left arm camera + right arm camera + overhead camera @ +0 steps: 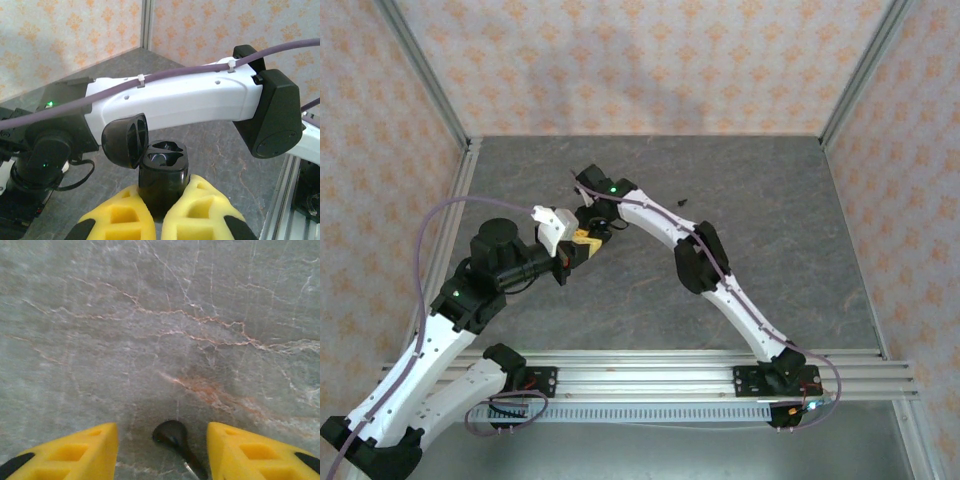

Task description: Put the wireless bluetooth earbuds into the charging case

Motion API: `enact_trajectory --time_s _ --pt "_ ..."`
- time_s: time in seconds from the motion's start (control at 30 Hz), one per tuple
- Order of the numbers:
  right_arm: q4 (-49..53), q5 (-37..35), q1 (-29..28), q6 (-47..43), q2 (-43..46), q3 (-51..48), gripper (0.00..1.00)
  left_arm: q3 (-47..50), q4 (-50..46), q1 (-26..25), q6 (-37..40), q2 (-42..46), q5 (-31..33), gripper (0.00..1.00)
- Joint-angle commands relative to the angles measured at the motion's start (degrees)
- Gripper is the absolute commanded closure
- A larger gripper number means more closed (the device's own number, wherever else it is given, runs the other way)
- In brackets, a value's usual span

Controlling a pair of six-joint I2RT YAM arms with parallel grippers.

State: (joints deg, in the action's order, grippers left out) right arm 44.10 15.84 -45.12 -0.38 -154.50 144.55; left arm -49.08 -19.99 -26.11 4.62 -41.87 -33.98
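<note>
The left gripper (165, 200) is clamped on the glossy black plastic charging case (162, 175), whose hinged lid (125, 140) is open (the wells look empty). The right gripper (161, 437) has its fingers apart, straddling one small black earbud (170, 432) that lies on the grey marbled table (160, 315). Insertion is judged not yet begun.

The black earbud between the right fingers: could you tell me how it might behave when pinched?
The black earbud looks tiny beside the fingers, so probably very light and easily nudged. Its rounded, glossy head may slip out of a pinch. With its thin stem, it would likely pivot on the smooth table rather than roll.
</note>
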Motion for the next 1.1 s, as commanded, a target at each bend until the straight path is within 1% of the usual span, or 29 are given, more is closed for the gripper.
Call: enact_trajectory --time_s 0.0,0.1,0.17,0.27,0.4,0.5,0.67,0.87,0.97,1.07 --pt "1.86 -2.07 -0.93 -2.68 -1.63 0.42 0.55 0.30 0.16 0.47 0.78 0.55 1.02 1.00" --pt "2.70 -2.95 -1.02 -2.88 -1.65 0.12 0.63 0.21 -0.31 0.40 0.74 0.73 1.28 1.00" --pt "3.64 -3.42 -1.02 -2.71 -1.36 0.16 0.71 0.21 -0.40 0.49 0.69 0.97 1.59 1.00" --pt "5.45 -4.85 -1.02 -2.02 -0.47 -0.18 0.81 0.30 -0.36 0.44 0.43 1.17 1.98 1.00" --pt "5.42 -5.34 -0.72 -0.66 2.77 -4.60 0.85 0.64 0.28 0.44 -0.43 1.13 2.20 1.00" --pt "4.65 -5.05 -0.24 0.89 6.61 -10.01 0.87 0.99 1.01 0.45 -1.34 1.31 3.07 1.00" --pt "1.76 -5.02 0.82 4.54 17.29 -24.64 0.89 2.14 4.10 0.44 -3.24 0.92 3.05 1.00" --pt "-6.67 -7.18 3.80 12.70 33.58 -51.51 0.89 2.12 7.35 0.45 -4.75 -2.81 0.52 1.00" --pt "-8.41 -8.09 6.14 17.10 38.57 -61.68 0.89 1.61 8.68 0.44 -5.28 -4.63 -0.42 1.00" --pt "-8.85 -8.50 7.15 19.28 41.38 -67.75 0.88 1.50 9.85 0.36 -5.67 -6.21 -1.13 1.00"
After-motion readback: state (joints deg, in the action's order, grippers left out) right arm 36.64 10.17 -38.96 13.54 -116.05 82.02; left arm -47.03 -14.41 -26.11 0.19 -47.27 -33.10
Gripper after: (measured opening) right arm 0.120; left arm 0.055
